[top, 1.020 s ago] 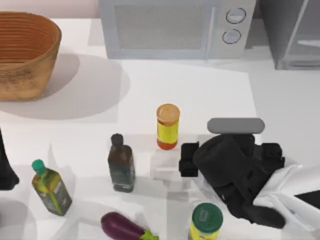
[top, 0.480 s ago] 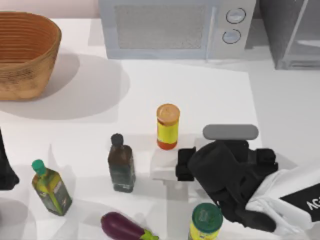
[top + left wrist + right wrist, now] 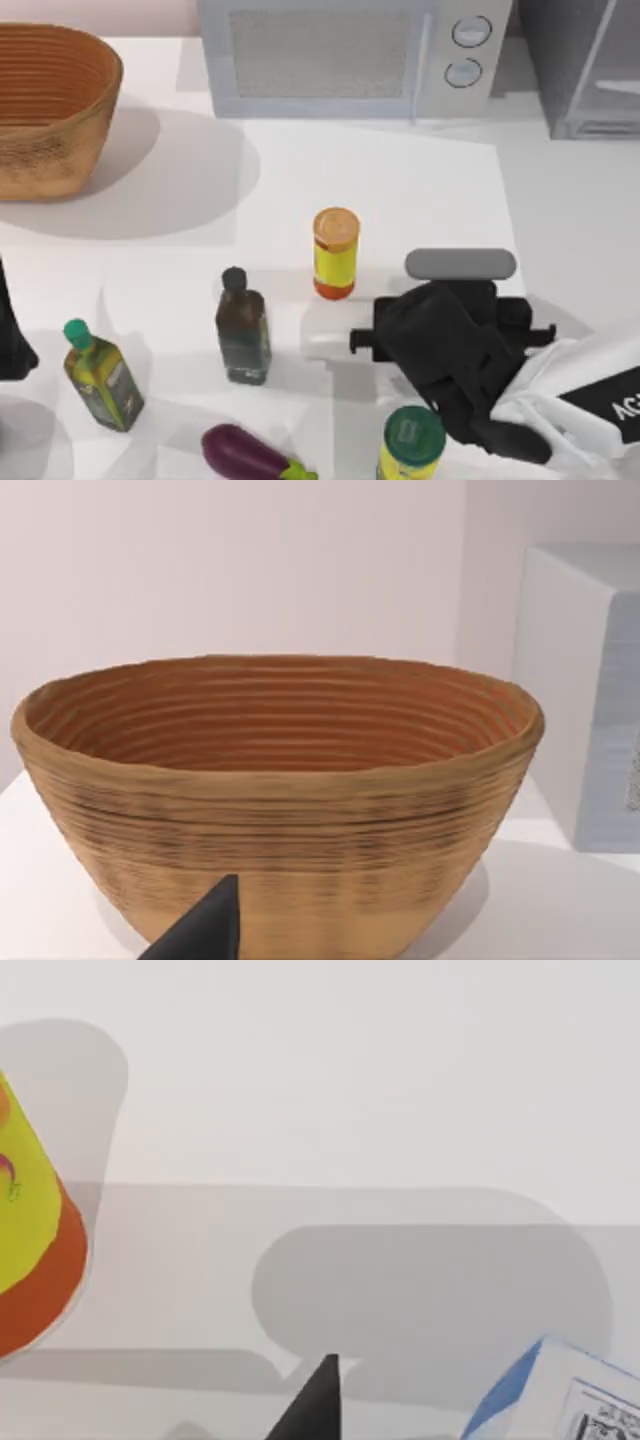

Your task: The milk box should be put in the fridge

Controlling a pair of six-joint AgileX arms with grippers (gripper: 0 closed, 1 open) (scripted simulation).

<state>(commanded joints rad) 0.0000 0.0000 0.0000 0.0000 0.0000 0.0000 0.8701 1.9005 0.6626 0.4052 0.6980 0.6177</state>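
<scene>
Blue-and-white milk box point(image 3: 560, 1390), ribbed tan basket point(image 3: 50, 105)

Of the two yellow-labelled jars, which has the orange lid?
The jar standing mid-table, just behind the right gripper. The other jar, at the table's front edge beside the right arm, has a green lid.

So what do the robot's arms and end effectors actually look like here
The right arm has a white shell with a black panel bearing white lettering, ending in a bulky matte-black right end effector with blocky fingers. The left arm is a dark black shape at the table's left edge. Each wrist view shows a black pointed fingertip.
</scene>
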